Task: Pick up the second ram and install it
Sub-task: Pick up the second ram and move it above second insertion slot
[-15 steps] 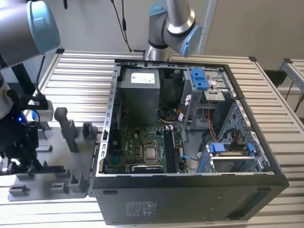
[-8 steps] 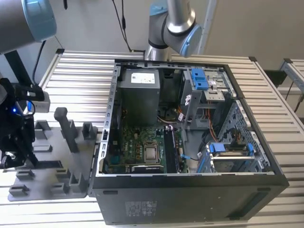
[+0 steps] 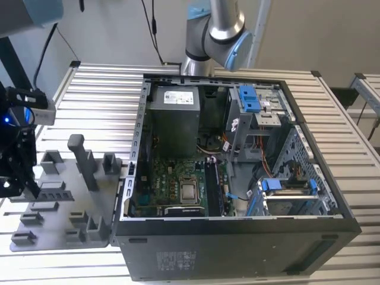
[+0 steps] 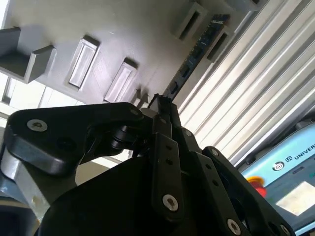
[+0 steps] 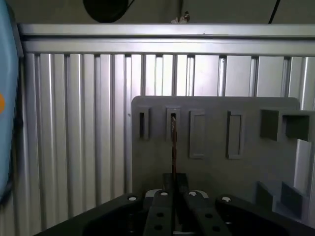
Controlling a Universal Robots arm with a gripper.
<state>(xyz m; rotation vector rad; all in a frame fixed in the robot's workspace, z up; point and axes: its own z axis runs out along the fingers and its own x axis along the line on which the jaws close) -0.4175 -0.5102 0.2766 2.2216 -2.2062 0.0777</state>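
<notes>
The second ram (image 4: pixel 199 46), a thin blue-green board with dark chips, is held on edge above the grey tray (image 4: pixel 98 24). In the first wrist view the second ram (image 5: pixel 173 140) shows edge-on, above the second slot of the tray (image 5: pixel 211 172). My gripper (image 4: pixel 161 105) has its black fingers closed around the stick's near end, and in the first wrist view the gripper (image 5: pixel 173 191) has the stick running down between its fingers. In the exterior view the gripper (image 3: pixel 32 189) hangs over the tray (image 3: pixel 65 178) at the view's left.
An open black computer case (image 3: pixel 237 249) lies on the ribbed metal table (image 3: pixel 95 89), to the exterior view's right of the tray. Inside it are a grey power-supply box (image 3: pixel 173 119) and a green motherboard (image 3: pixel 172 178). One tall peg rises from the tray.
</notes>
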